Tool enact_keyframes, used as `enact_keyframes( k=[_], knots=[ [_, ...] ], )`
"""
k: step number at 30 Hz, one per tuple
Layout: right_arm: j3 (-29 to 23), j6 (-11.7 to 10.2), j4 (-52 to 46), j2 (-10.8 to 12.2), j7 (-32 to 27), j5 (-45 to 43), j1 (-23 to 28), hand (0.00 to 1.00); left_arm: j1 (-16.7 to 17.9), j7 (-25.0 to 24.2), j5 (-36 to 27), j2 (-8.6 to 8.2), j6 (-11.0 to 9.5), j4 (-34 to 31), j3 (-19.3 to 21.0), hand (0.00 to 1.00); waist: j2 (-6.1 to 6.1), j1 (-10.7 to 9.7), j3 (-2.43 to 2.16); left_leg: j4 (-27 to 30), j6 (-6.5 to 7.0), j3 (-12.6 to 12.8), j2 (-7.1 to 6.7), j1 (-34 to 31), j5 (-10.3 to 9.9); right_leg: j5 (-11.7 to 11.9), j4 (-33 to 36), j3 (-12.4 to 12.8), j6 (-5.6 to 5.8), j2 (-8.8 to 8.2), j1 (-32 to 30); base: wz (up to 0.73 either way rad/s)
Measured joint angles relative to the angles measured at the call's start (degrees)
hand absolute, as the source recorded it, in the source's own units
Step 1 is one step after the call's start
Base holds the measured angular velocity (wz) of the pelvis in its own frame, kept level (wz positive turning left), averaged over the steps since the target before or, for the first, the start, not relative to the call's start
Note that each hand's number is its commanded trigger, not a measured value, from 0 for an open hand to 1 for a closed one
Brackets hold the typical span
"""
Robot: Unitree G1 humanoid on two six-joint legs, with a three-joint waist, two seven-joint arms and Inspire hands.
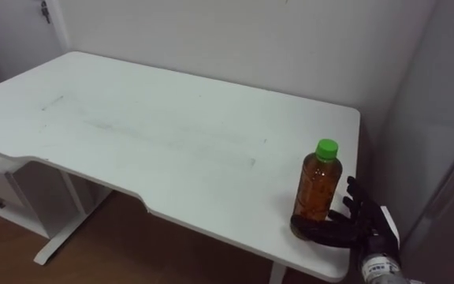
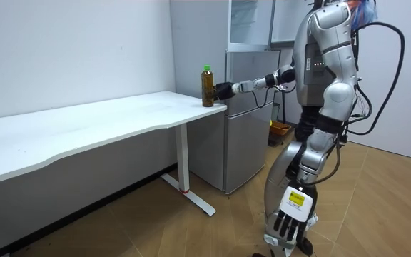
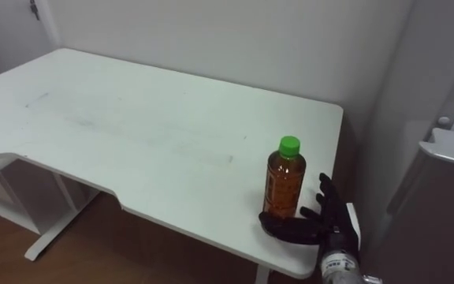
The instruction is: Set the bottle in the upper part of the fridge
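My right hand [image 1: 359,226] was open: fingers spread, thumb laid along the base of the bottle [image 1: 318,185], nothing gripped. The bottle stood upright at the counter's [image 1: 172,134] right front corner, directly left of my palm. My left hand [image 2: 289,227] hung open, well apart from it.

The robot stood upright, its right arm stretched forward at about chest height. The right robot hand [image 1: 359,223] was open, fingers spread apart and the thumb laid out flat toward the robot's left. The left arm hung straight at its side, the left robot hand [image 2: 289,223] relaxed, fingers pointing down.
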Motion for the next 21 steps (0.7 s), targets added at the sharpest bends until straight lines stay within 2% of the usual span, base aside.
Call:
enact_keyframes(
  k=[6, 15, 21],
  knots=[
    [0.26, 0.20, 0.04, 0.15, -0.41, -0.01, -1.91, 0.00, 0.08, 0.10, -0.96, -0.16, -0.04, 0.29, -1.00, 0.00, 0.15, 1.70, 0.10, -0.14, -0.06, -0.09, -0.05, 0.36, 0.06, -0.03, 0.15, 0.06, 0.02, -0.02, 0.13, 0.01],
    [1.48, 0.20, -0.83, 0.16, 0.46, -0.43, -2.93, 0.00, -0.02, 0.07, -0.91, -0.13, -0.19, 0.27, -0.95, 0.00, 0.35, 3.02, 0.23, -0.21, -0.06, -0.22, -0.19, 0.35, 0.07, -0.37, 0.95, -0.16, 0.03, -0.40, -0.09, 0.01],
    [2.83, 0.19, -3.87, 0.26, 1.22, -2.43, -2.95, 0.00, -0.09, 0.02, -0.93, -0.04, -0.26, 0.25, -0.95, 0.00, 0.33, 3.10, 0.22, -0.18, 0.07, 0.13, -0.26, -0.15, 0.21, -0.43, 1.27, -0.07, 0.02, -0.64, -0.92, -0.01]
  ],
)
